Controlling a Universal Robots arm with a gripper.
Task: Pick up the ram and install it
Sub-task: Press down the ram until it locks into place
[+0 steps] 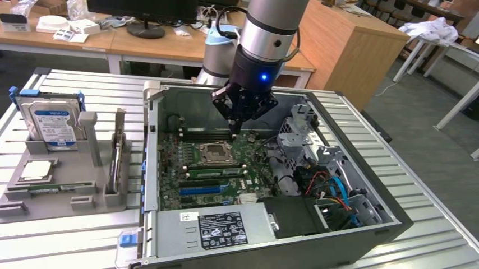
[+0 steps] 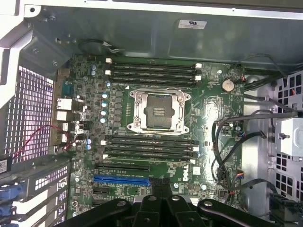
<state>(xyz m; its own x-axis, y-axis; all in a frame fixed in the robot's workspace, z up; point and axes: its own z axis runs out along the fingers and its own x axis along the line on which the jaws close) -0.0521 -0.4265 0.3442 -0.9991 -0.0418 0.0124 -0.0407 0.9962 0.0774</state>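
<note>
Caught the pincer [image 1: 235, 130] clenched on nothing, hanging over the motherboard [image 1: 174, 193] near the CPU socket [image 1: 217, 152]. Spotted the ram [image 1: 56, 189] standing on edge in the grey tray [image 1: 90, 210], well apart.

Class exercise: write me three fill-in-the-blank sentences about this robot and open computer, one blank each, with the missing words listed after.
1. The gripper hangs over the motherboard inside the open computer ____.
2. The CPU socket has a ____ frame.
3. On the grey tray outside the case, the hard drive wears a ____ label.

Missing words: case; silver; blue
</note>
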